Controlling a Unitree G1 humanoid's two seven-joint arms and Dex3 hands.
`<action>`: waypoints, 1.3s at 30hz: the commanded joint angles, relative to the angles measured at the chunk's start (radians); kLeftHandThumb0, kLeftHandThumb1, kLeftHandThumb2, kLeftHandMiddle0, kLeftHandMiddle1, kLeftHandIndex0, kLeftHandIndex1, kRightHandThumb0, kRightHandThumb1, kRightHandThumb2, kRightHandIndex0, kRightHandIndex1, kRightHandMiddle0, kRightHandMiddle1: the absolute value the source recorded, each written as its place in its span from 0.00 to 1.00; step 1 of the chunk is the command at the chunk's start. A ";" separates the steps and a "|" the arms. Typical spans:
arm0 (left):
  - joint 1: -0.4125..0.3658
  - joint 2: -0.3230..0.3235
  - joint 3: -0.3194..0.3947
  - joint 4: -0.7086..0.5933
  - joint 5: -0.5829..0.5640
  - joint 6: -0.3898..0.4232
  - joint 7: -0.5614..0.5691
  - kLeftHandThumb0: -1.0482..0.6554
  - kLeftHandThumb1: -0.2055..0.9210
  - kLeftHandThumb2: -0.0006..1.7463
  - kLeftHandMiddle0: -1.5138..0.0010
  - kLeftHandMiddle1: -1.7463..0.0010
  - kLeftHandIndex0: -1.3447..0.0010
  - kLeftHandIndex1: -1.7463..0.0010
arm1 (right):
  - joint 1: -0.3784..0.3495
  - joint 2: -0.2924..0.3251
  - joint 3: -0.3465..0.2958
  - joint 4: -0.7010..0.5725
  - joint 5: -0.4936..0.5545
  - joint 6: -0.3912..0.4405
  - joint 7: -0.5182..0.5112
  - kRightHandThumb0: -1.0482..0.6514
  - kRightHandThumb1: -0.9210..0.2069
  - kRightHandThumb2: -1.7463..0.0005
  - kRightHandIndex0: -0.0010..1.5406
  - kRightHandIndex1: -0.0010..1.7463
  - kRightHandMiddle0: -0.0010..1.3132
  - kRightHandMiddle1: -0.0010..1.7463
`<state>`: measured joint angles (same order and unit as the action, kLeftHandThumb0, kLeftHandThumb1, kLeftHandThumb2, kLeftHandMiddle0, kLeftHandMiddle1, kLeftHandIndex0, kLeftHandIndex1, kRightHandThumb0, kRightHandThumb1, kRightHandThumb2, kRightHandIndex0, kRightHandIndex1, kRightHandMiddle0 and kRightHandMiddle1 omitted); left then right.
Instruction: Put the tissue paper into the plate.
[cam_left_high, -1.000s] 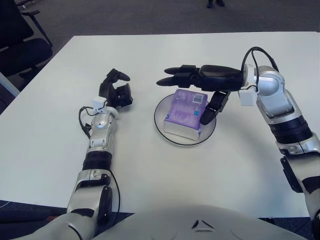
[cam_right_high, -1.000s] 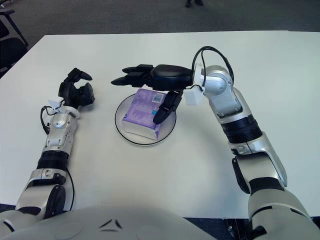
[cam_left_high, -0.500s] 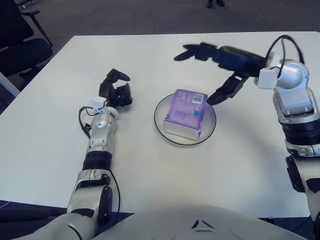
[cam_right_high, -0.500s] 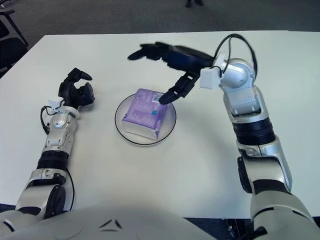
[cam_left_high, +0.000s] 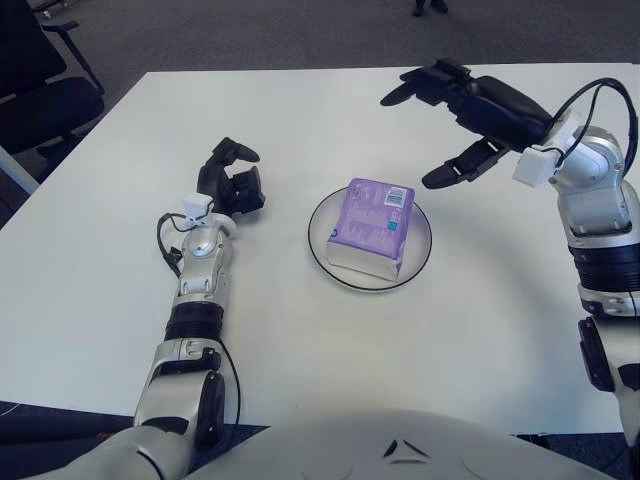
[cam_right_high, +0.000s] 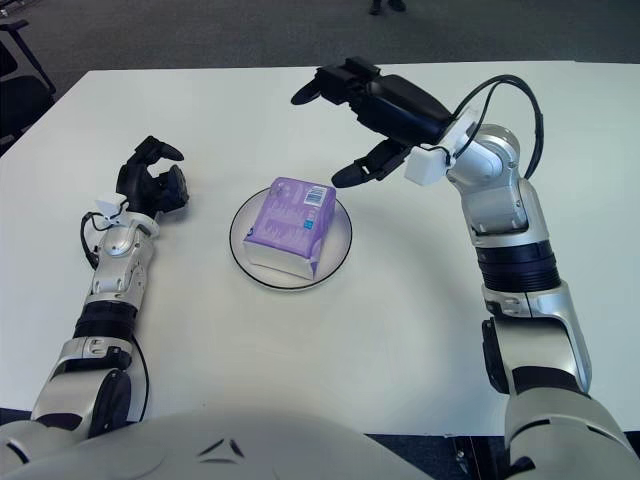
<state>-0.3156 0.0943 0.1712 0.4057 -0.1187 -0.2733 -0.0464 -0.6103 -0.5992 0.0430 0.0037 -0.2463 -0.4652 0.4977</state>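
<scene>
A purple pack of tissue paper (cam_left_high: 371, 226) lies in the white, dark-rimmed plate (cam_left_high: 422, 250) at the table's middle. My right hand (cam_left_high: 432, 128) is raised above the table, up and to the right of the plate, with its fingers spread and holding nothing. It is clear of the pack. My left hand (cam_left_high: 231, 178) rests on the table to the left of the plate, fingers relaxed and empty.
The white table (cam_left_high: 300, 330) ends just short of the frame's near edge. A dark office chair (cam_left_high: 40, 90) stands off the table's far left corner. Grey carpet lies beyond the far edge.
My right hand has let go of the pack, lifted off it and moved up and to the right, away from the plate. The pack stays in the plate. The left arm has not moved.
</scene>
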 joint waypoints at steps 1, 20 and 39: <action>0.185 -0.072 -0.007 0.134 -0.012 -0.009 -0.007 0.35 0.53 0.70 0.14 0.00 0.59 0.00 | 0.079 0.083 -0.039 0.001 0.019 0.087 -0.105 0.25 0.41 0.50 0.06 0.52 0.00 0.63; 0.177 -0.067 -0.003 0.147 -0.014 -0.013 -0.027 0.35 0.54 0.69 0.15 0.00 0.60 0.00 | 0.242 0.382 -0.153 -0.097 0.194 0.432 -0.381 0.38 0.46 0.36 0.16 0.68 0.00 0.69; 0.176 -0.061 -0.006 0.135 -0.011 -0.038 -0.030 0.35 0.53 0.70 0.15 0.00 0.59 0.00 | 0.274 0.489 -0.203 -0.092 0.263 0.449 -0.495 0.48 0.38 0.30 0.19 0.78 0.00 0.88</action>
<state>-0.3197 0.0999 0.1745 0.4296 -0.1188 -0.2934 -0.0673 -0.3593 -0.1270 -0.1453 -0.0778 -0.0143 -0.0115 0.0184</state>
